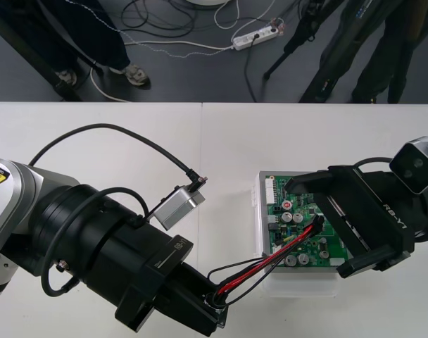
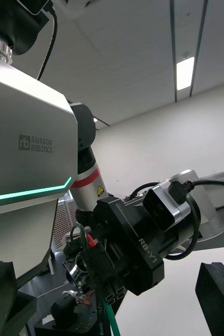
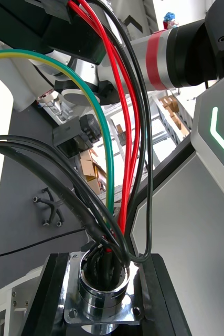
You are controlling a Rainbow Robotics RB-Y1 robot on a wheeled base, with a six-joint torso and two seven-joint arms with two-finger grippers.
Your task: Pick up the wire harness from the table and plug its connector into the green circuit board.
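- The wire harness (image 1: 270, 258) is held off the table (image 1: 305, 134). It runs in a slack line from over the middle of the green circuit board (image 1: 303, 247) out past the board's near left corner.
- Its wires (image 3: 114, 58) are noted as several thin strands, red, black and one green, bunched together and bowed.
- At the end away from the board, the round socket (image 3: 104, 294) is pinched by the left gripper (image 1: 214, 303). The black fingers (image 3: 46, 299) are pressed against the two sides of its flange (image 3: 98, 316).
- The right gripper (image 1: 319, 227) is placed directly over the board, with its jaws spread wide. The harness's board end lies between them, and no grip on it is seen.
- In the right wrist view its fingers (image 2: 216, 294) stand far apart, with the left gripper and socket seen between them.
- The plug is seen beside the right gripper's body. Whether it is seated in the board cannot be told.
- The board's right half is hidden under the same gripper, and the left gripper is cut off by the picture's lower edge.
- The socket is bright polished metal, cylindrical, on a squarish flange with corner holes.
- The wire jackets are smooth and glossy.
- The board is flat and green, studded with small silver cylinders and a red dot, and set on a white base (image 1: 298, 283) with a boxy, matte look.
- The table is plain, pale and flat.
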